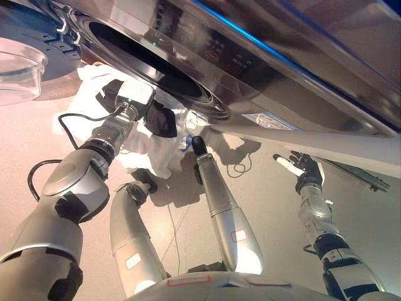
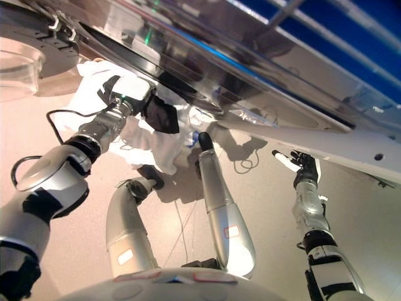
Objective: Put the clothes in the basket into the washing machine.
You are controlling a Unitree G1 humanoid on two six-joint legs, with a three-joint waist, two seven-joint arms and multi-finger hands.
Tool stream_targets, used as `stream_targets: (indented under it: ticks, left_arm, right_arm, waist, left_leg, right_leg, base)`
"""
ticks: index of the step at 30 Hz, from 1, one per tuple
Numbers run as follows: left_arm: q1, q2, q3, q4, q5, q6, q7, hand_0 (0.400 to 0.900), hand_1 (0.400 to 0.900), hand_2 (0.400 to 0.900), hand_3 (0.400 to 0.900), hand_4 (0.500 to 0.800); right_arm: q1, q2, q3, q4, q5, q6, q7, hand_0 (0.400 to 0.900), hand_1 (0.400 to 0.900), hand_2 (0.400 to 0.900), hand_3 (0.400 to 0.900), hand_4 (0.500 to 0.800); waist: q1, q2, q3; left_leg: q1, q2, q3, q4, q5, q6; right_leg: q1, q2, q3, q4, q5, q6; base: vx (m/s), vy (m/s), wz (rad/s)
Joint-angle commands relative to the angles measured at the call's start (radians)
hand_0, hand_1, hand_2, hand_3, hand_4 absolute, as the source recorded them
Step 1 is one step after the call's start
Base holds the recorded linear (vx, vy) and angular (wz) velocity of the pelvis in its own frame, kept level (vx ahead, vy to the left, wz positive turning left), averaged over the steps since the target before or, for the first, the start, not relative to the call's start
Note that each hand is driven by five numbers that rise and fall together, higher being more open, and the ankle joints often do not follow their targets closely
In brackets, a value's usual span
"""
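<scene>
1. Floor (image 1: 269, 207): smooth, pale beige, plain surface. It fills the lower and middle part of what I see below me.
2. Dark narrow rail (image 1: 366, 177): lies flat on the floor at my far right and runs slantwise toward the view's edge.
3. Thin dark cord (image 1: 239, 164): one small loop on the floor, near centre. I cannot tell what it belongs to.

Bright overhead light, scene well exposed. Strong glare streaks on the washing machine (image 1: 250, 69) front panel. White cloth (image 2: 94, 94) near blown out at far left. Soft shadows on the floor (image 1: 263, 188) beneath the machine. Edges bend, wide-lens distortion; near arms slightly soft.
</scene>
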Motion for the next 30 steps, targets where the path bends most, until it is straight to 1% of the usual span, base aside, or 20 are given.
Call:
stream_targets:
  ticks: [1,6,10,11,13,14,15,16,30]
  left_arm:
    - [-0.077,0.062,-0.01,-0.011,-0.003,-0.013,0.002,0.9,0.9,0.9,0.9,0.8]
    - [-0.076,0.055,-0.028,0.006,-0.008,-0.017,-0.023,0.9,0.9,0.9,0.9,0.8]
    - [-0.074,0.05,-0.031,0.022,-0.011,-0.02,-0.023,0.9,0.9,0.9,0.9,0.8]
    - [-0.073,0.048,-0.033,0.026,-0.01,-0.02,-0.023,0.863,0.863,0.863,0.863,0.778]
    - [-0.073,0.045,-0.034,0.033,-0.01,-0.018,-0.029,0.639,0.639,0.639,0.639,0.644]
    - [-0.073,0.043,-0.033,0.035,-0.012,-0.018,-0.03,0.616,0.616,0.616,0.616,0.629]
    - [-0.072,0.042,-0.033,0.039,-0.012,-0.018,-0.03,0.533,0.533,0.533,0.533,0.58]
    - [-0.069,0.041,-0.033,0.042,-0.011,-0.018,-0.031,0.4,0.4,0.4,0.4,0.5]
    - [-0.029,0.02,0.001,0.093,-0.024,-0.013,-0.03,0.4,0.4,0.4,0.4,0.5]
  right_arm:
    - [0.07,-0.085,-0.058,-0.036,0.036,-0.052,-0.026,0.9,0.9,0.9,0.9,0.8]
    - [0.06,-0.094,-0.053,-0.042,0.036,-0.046,-0.022,0.9,0.9,0.9,0.9,0.8]
    - [0.051,-0.097,-0.05,-0.051,0.032,-0.048,-0.022,0.9,0.9,0.9,0.9,0.8]
    - [0.051,-0.097,-0.051,-0.053,0.033,-0.049,-0.023,0.9,0.9,0.9,0.9,0.8]
    - [0.05,-0.097,-0.052,-0.058,0.033,-0.048,-0.022,0.9,0.9,0.9,0.9,0.8]
    - [0.05,-0.097,-0.052,-0.061,0.033,-0.049,-0.022,0.9,0.9,0.9,0.9,0.8]
    - [0.049,-0.098,-0.053,-0.064,0.033,-0.049,-0.023,0.9,0.9,0.9,0.9,0.8]
    - [0.049,-0.098,-0.054,-0.065,0.033,-0.049,-0.022,0.9,0.9,0.9,0.9,0.8]
    - [0.038,-0.102,-0.052,-0.073,0.011,-0.049,-0.031,0.9,0.9,0.9,0.9,0.8]
  waist:
    - [-0.016,0.02,-0.001]
    - [-0.019,0.019,0.004]
    - [-0.021,0.019,0.004]
    - [-0.023,0.018,0.004]
    - [-0.026,0.017,0.003]
    - [-0.027,0.017,0.003]
    - [-0.028,0.017,0.002]
    - [-0.029,0.016,0.001]
    - [-0.041,0.011,-0.021]
  left_leg:
    - [0.039,0.016,-0.071,0.101,-0.174,0.002]
    - [0.029,0.019,-0.075,0.109,-0.176,0.002]
    - [0.021,0.02,-0.076,0.114,-0.176,0.002]
    - [0.018,0.021,-0.075,0.116,-0.177,0.002]
    - [0.016,0.022,-0.076,0.115,-0.176,0.001]
    - [0.015,0.021,-0.076,0.114,-0.175,0.001]
    - [0.013,0.022,-0.076,0.115,-0.175,0.0]
    - [0.012,0.022,-0.077,0.115,-0.175,0.0]
    - [0.018,0.035,-0.075,0.106,-0.165,-0.009]
  right_leg:
    - [0.043,0.01,-0.051,-0.031,-0.022,-0.027]
    - [0.033,0.015,-0.054,-0.031,-0.022,-0.031]
    - [0.024,0.021,-0.055,-0.03,-0.017,-0.032]
    - [0.022,0.021,-0.056,-0.031,-0.016,-0.031]
    - [0.019,0.022,-0.056,-0.033,-0.015,-0.032]
    - [0.017,0.022,-0.057,-0.033,-0.014,-0.032]
    - [0.015,0.023,-0.058,-0.032,-0.014,-0.032]
    - [0.014,0.023,-0.058,-0.033,-0.013,-0.033]
    - [0.017,0.03,-0.063,-0.051,0.003,-0.038]
  base:
    - [0.0,-0.009,-0.04]
    - [0.0,-0.005,-0.05]
    - [0.0,0.007,-0.06]
    - [0.01,-0.002,-0.04]
    - [0.01,0.002,-0.03]
    - [0.01,0.006,-0.03]
    - [0.0,0.0,0.0]
    - [0.0,-0.001,-0.04]
    - [0.0,0.003,-0.04]
